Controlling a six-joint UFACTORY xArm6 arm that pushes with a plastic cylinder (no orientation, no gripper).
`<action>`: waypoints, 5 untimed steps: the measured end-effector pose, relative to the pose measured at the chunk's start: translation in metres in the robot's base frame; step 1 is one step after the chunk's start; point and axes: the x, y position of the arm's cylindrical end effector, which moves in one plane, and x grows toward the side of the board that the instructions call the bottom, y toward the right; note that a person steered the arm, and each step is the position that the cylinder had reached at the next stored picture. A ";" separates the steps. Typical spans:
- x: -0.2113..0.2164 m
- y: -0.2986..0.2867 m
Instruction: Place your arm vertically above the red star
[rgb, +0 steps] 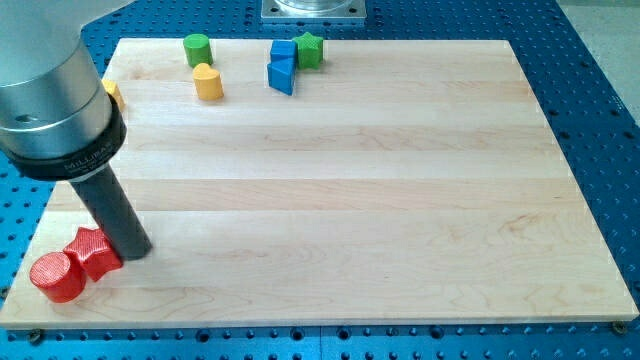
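Note:
The red star (92, 252) lies near the board's bottom left corner. A red cylinder (56, 277) touches it on its lower left. My tip (134, 249) rests on the board just right of the red star, touching or almost touching its right side. The dark rod rises up and to the left to the large grey arm body at the view's top left.
At the view's top stand a green cylinder (196, 48), a yellow block (208, 82), a blue cube (283, 53), a blue triangular block (282, 76) and a green star (310, 49). Another yellow block (113, 95) peeks out behind the arm. The wooden board (350, 200) lies on a blue perforated table.

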 end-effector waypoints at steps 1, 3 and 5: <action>-0.027 0.005; -0.045 0.011; -0.045 0.003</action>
